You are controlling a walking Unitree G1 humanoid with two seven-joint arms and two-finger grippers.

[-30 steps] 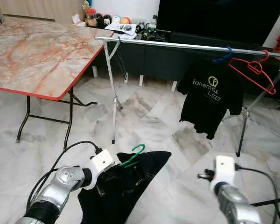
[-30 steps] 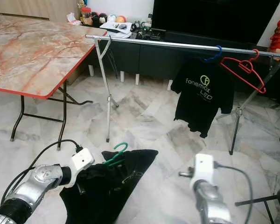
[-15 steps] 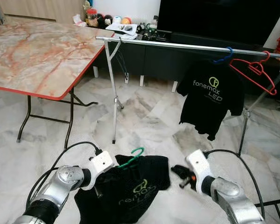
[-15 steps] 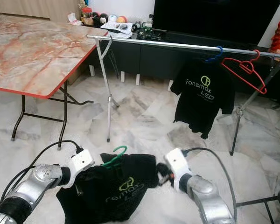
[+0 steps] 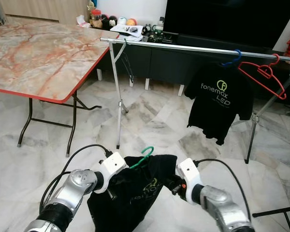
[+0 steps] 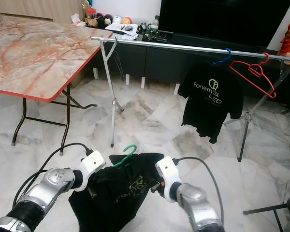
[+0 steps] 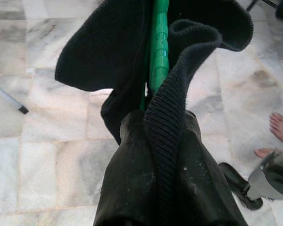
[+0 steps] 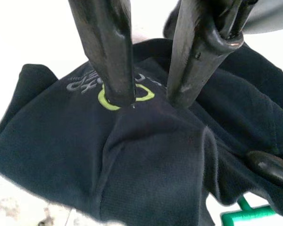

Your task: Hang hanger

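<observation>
- Clearly the black shirt (image 5: pixel 135 191) was light and floppy, draped on a stiff green hanger (image 5: pixel 141 159).
- Left hand (image 5: pixel 111 191) was clamped on the shirt's collar.
- Right hand (image 8: pixel 144 96) pressed the cloth, fingers apart.
- Best hold looked to be the hanger's neck.

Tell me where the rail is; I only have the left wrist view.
Observer: The clothes rail stands ahead, higher than the black shirt you hold.
Operator: Give me a free spot on it.
Observer: Its left stretch is bare; a hung shirt and a red hanger sit toward the right end.
Operator: Report the right gripper.
Observer: The right gripper presses open jaws against the held shirt, astride its logo.
</observation>
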